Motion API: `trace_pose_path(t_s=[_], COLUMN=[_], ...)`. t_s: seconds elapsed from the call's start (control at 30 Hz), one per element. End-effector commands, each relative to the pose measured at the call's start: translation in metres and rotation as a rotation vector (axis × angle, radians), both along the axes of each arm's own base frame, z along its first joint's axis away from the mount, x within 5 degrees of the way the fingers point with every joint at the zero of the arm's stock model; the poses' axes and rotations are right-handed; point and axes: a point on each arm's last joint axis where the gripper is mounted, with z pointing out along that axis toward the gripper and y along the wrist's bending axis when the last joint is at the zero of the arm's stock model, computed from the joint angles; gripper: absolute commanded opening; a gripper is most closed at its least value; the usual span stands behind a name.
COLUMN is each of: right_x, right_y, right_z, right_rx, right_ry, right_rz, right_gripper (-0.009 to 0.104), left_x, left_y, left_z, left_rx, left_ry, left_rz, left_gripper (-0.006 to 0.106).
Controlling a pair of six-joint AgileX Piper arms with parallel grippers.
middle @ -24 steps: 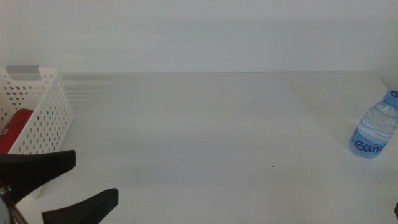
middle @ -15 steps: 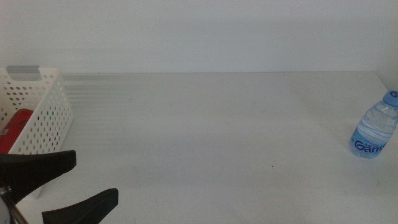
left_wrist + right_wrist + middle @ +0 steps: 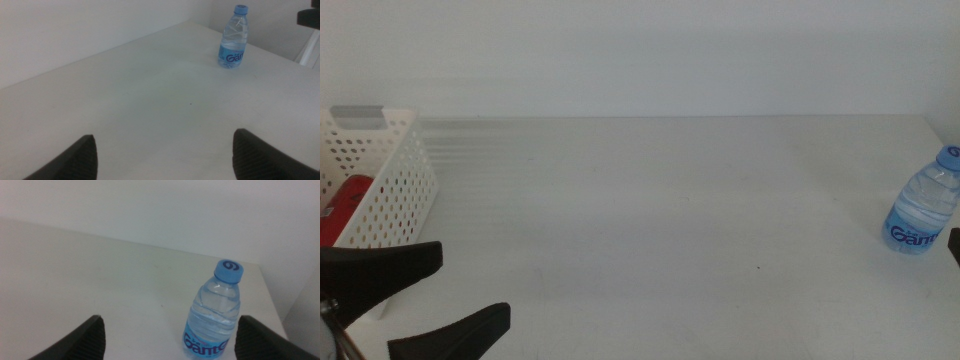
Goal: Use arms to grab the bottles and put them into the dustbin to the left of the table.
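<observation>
- The right gripper (image 3: 167, 337) has its dark jaws spread wide and empty, facing the water bottle (image 3: 214, 311), which stands just ahead of them.
- Judged step: reaching for the last bottle; next, close on its ribbed, clear plastic body below the blue cap.
- The left gripper (image 3: 425, 300) waits wide apart, far across the matte white table (image 3: 670, 200) from that bottle.
- The perforated white dustbin (image 3: 395, 185), farthest from the bottle, already holds something red.

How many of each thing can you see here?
Bottle: 1
Red can, inside the dustbin: 1
Dustbin: 1
Grippers: 2, left at the near left, right facing the bottle
Total: 5
</observation>
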Motion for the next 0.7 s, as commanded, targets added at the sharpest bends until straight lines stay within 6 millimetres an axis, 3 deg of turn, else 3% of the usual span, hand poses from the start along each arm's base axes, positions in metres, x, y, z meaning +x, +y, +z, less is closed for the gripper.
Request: trace_pose_path(t_s=[0.0, 0.13, 0.27, 0.43, 0.67], right_x=[0.004, -0.001, 0.000, 0.016, 0.041], right_y=[-0.001, -0.002, -0.002, -0.002, -0.016], right_z=[0.006, -0.007, -0.012, -0.024, -0.031], right_rx=[0.071, 0.152, 0.128, 0.007, 0.067], right_ry=[-0.130, -0.222, -0.234, -0.162, -0.227], right_rz=[-0.023, -0.036, -0.036, -0.035, -0.216], right_gripper=[0.068, 0.068, 0.067, 0.066, 0.066], left_x=[0.001, 0.001, 0.001, 0.001, 0.001], left_y=[-0.001, -0.001, -0.001, -0.001, -0.001], left_z=[0.016, 0.016, 0.016, 0.016, 0.016], left_rx=[-0.088, -0.088, -0.088, -0.088, -0.088], left_ry=[-0.058, -0.058, -0.058, -0.058, -0.058], left_rz=[0.005, 0.005, 0.005, 0.005, 0.005], left_gripper=[0.086, 0.086, 0.086, 0.086, 0.086])
